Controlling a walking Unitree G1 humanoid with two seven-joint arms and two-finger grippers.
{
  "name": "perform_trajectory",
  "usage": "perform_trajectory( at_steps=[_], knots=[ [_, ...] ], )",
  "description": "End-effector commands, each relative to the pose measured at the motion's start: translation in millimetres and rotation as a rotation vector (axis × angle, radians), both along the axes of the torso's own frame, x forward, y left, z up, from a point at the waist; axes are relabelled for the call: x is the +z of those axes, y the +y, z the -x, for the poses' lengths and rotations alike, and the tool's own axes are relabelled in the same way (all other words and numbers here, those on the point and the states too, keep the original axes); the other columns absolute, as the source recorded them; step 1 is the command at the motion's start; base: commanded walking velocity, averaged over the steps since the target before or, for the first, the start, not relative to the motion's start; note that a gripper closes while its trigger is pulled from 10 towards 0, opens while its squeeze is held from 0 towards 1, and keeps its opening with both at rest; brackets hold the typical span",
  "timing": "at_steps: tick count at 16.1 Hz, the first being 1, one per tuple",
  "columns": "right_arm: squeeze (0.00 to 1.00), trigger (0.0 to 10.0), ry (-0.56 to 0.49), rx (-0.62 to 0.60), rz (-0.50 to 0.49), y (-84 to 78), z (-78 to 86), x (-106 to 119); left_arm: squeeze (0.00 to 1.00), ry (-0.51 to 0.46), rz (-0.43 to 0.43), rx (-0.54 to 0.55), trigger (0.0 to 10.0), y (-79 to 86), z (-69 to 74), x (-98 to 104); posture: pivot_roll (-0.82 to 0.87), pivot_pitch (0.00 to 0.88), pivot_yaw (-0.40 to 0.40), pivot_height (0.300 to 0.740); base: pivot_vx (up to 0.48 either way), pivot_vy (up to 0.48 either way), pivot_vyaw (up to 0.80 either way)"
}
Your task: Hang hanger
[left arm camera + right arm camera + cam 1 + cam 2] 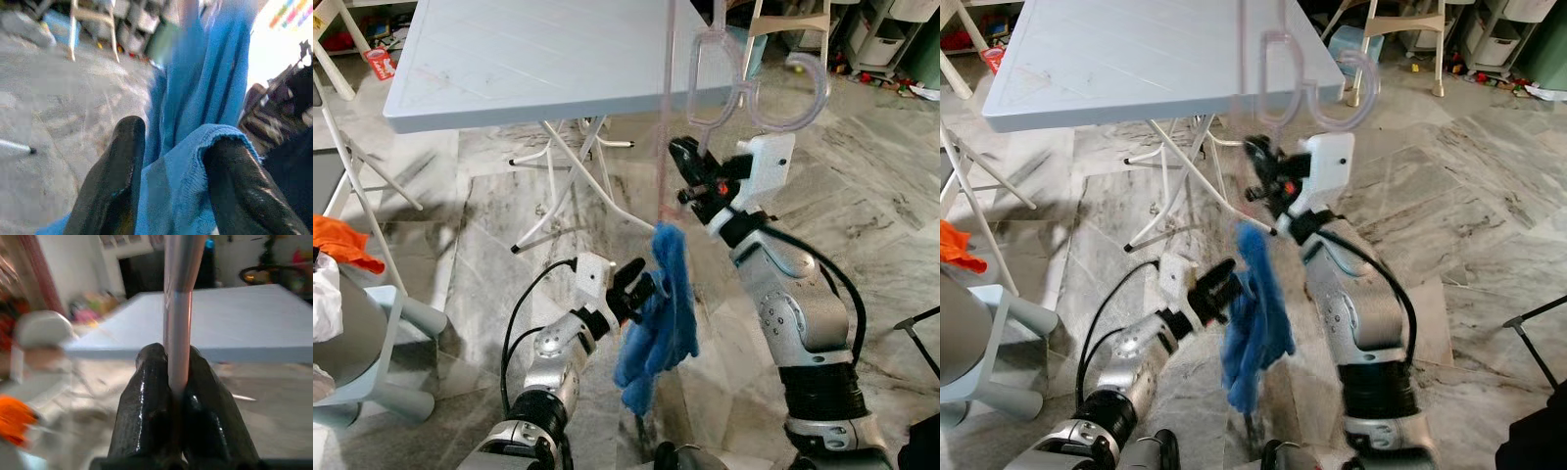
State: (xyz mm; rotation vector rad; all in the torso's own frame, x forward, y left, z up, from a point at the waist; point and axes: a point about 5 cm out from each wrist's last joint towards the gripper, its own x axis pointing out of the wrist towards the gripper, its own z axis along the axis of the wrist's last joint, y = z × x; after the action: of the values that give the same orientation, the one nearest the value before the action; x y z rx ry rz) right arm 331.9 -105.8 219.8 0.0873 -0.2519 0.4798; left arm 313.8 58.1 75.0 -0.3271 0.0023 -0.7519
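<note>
A translucent pink hanger (710,88) is held up in front of me, its hook (793,93) toward the right. My right gripper (685,157) is shut on one of its thin bars (178,308), the two fingers pressed tight against it. A blue cloth (661,323) hangs down from the hanger's lower end. My left gripper (641,282) reaches in from the left at the cloth's mid-height. Its fingers (117,181) stand apart, with the blue cloth (215,73) lying between them and its hem draped over one finger.
A light blue folding table (538,49) on white legs (558,176) stands just behind the hanger. An orange cloth (342,243) and a pale blue seat (372,343) are at the left. A black stand leg (920,323) juts in at the right over the marble floor.
</note>
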Motion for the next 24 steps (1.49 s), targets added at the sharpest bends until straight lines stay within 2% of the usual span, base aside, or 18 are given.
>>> perform_trajectory(
  at_steps=[1, 2, 3, 7, 11, 16, 18, 20, 22, 23, 24],
  knots=[
    [0.00, 10.0, -0.007, -0.027, 0.055, -0.3, -0.9, -5, 0.00, -0.013, 0.024, 0.021, 0.0, 2.3, -1.5, 5, -0.09, 0.179, -0.014, 0.740, 0.000, 0.000, 0.00],
    [0.00, 10.0, 0.018, -0.069, 0.117, -4.6, -2.2, -17, 0.00, -0.041, 0.053, 0.058, 0.0, 10.2, -5.2, 14, -0.09, 0.180, -0.015, 0.740, 0.000, 0.000, 0.00],
    [0.00, 10.0, 0.035, -0.095, 0.125, -7.8, -3.0, -24, 0.00, -0.062, 0.062, 0.097, 0.0, 21.7, -7.6, 19, -0.08, 0.182, -0.015, 0.740, 0.000, 0.000, 0.00],
    [0.00, 10.0, 0.018, -0.129, 0.146, -9.3, -8.3, -29, 0.00, -0.067, 0.052, 0.153, 0.0, 39.8, -6.6, 22, -0.06, 0.182, -0.014, 0.740, 0.000, 0.000, 0.00],
    [0.00, 10.0, 0.008, -0.139, 0.168, -10.3, -11.1, -32, 0.00, -0.085, 0.065, 0.159, 0.0, 39.3, -7.4, 31, -0.05, 0.179, -0.014, 0.740, 0.000, 0.000, 0.00],
    [0.00, 10.0, 0.051, -0.149, 0.361, -16.9, -9.7, -56, 0.00, -0.127, 0.082, 0.169, 0.0, 37.8, -8.9, 45, -0.06, 0.178, -0.016, 0.740, 0.000, 0.000, 0.00],
    [0.00, 10.0, 0.096, -0.174, 0.446, -24.4, -9.7, -70, 0.00, -0.176, 0.066, 0.221, 0.0, 43.2, -13.1, 55, -0.06, 0.178, -0.016, 0.740, 0.000, 0.000, 0.00],
    [0.00, 10.0, 0.132, -0.190, 0.486, -30.1, -10.2, -79, 0.00, -0.199, 0.067, 0.255, 0.0, 46.3, -16.0, 62, -0.06, 0.176, -0.017, 0.740, 0.000, 0.000, 0.00],
    [0.00, 10.0, 0.167, -0.230, 0.460, -36.8, -11.7, -84, 0.00, -0.215, 0.067, 0.274, 0.0, 49.1, -18.3, 68, -0.05, 0.175, -0.017, 0.740, 0.000, 0.000, 0.00],
    [0.00, 10.0, 0.173, -0.280, 0.318, -40.8, -14.4, -78, 0.00, -0.213, 0.065, 0.274, 0.0, 49.4, -18.4, 67, -0.05, 0.173, -0.015, 0.740, 0.000, 0.000, 0.00],
    [0.00, 10.0, 0.180, -0.286, 0.125, -39.8, -15.5, -71, 0.00, -0.203, 0.059, 0.272, 0.0, 49.0, -17.8, 64, -0.05, 0.174, -0.014, 0.740, 0.000, 0.000, 0.00]
  ],
)
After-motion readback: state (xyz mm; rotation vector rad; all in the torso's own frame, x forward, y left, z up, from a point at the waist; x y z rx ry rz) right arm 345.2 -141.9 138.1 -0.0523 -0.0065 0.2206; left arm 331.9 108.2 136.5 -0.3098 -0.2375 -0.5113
